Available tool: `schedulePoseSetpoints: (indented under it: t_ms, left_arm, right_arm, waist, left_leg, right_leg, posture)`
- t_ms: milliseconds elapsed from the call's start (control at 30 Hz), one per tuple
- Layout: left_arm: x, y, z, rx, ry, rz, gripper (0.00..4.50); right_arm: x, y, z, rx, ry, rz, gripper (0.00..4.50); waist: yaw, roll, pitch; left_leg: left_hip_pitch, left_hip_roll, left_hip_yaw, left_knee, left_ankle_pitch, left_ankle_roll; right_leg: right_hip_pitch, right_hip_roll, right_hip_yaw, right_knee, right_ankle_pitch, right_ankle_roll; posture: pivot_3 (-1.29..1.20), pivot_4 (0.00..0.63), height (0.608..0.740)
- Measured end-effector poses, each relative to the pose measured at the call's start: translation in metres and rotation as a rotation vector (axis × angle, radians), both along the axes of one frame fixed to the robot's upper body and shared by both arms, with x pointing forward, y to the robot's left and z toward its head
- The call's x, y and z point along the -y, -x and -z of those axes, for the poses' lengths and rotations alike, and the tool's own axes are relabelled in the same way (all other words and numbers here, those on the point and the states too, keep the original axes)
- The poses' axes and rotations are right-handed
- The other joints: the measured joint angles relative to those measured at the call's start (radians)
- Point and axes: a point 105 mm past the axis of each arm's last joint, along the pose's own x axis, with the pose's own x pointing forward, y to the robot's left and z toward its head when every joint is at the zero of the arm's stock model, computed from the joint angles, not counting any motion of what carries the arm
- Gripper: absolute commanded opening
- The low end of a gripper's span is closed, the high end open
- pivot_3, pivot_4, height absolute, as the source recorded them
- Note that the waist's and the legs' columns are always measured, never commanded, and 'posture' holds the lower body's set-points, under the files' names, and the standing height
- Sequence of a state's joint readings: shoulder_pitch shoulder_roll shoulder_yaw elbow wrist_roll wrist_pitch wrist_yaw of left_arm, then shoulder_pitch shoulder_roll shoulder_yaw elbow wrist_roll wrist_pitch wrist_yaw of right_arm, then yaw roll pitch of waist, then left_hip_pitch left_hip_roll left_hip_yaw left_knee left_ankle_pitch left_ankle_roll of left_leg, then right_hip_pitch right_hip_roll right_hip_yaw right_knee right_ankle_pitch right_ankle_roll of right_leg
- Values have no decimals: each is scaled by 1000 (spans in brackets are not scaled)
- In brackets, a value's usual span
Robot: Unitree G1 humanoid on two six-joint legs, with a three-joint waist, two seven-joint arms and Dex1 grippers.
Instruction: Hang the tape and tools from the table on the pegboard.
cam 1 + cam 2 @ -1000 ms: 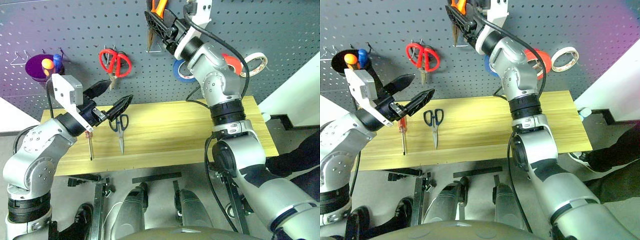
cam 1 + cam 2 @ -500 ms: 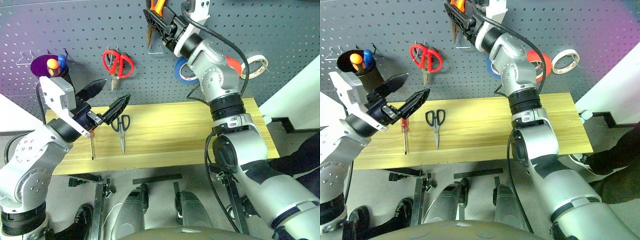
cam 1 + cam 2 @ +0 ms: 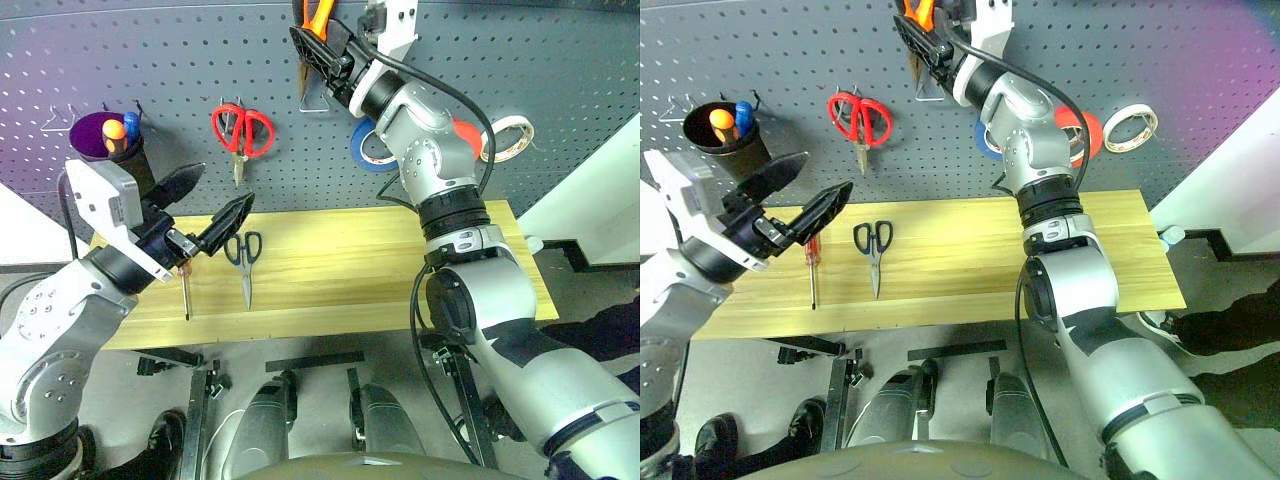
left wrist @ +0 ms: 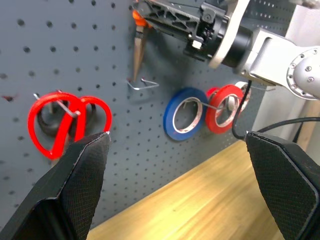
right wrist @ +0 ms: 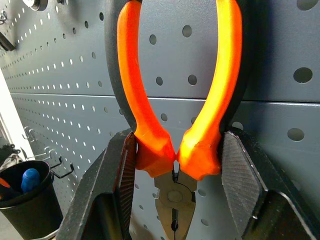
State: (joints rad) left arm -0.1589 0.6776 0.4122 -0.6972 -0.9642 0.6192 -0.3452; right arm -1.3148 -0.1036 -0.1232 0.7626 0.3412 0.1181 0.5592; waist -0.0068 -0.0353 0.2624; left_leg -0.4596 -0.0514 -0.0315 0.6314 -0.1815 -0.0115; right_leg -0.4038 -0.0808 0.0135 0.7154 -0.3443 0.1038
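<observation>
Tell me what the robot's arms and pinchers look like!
Both arms are chunky silver-grey, built from rounded joints with black rings and black cables looping along them. The left gripper and right gripper each have two black pointed fingers with bumpy, criss-cross pads. A white boxy camera sits on each wrist.

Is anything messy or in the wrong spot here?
Nothing is spilled or broken. Two tools still lie on the table instead of hanging: the dark-handled scissors and the red-handled screwdriver. The pliers are up at the pegboard, squeezed in the right gripper.
</observation>
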Motion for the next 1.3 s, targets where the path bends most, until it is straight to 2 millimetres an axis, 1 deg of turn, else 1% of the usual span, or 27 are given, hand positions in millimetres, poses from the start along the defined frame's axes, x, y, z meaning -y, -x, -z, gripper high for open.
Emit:
schedulePoseSetpoints:
  t_ms: [267,667,767,867,933,1300]
  left_arm:
    - [0,1,-16,15,-6,11,4500]
    - [-2,-1,-15,5,8,5,4500]
    - [-3,-1,-15,2,9,4,4500]
    - [-2,-2,-14,-3,10,5,4500]
    - [-2,-2,-13,-6,9,8,4500]
    - [0,-3,-11,-14,8,16,4500]
  right_arm:
    - [1,0,0,31,26,18,2093]
    - [5,-1,2,72,67,58,2093]
    - [6,-2,8,68,86,70,2093]
    - [8,-5,21,43,103,85,2093]
    - [9,-6,27,32,106,90,2093]
    - [9,-6,36,12,86,146,2093]
  waist:
    - [0,0,-1]
    - [-1,0,-1]
    - [-1,0,-1]
    - [-1,0,-1]
    - [-3,0,-1]
    - [-4,0,-1]
  left_leg:
    - [0,0,0,0,0,0]
    - [0,0,0,0,0,0]
    - [1,0,0,0,0,0]
    - [1,0,0,0,0,0]
    - [1,0,0,-1,0,0]
    - [1,0,0,-1,0,0]
  right_leg:
    - [0,0,0,0,0,0]
    - [1,0,0,0,0,0]
    - [1,0,0,0,0,0]
    - [1,-1,0,0,0,0]
    - [1,-1,1,0,0,0]
    - [0,-1,1,0,0,0]
  posture:
    - [140,166,740]
    - [132,183,740]
    - [133,186,740]
    - [133,187,740]
    - [135,190,740]
    - [130,195,740]
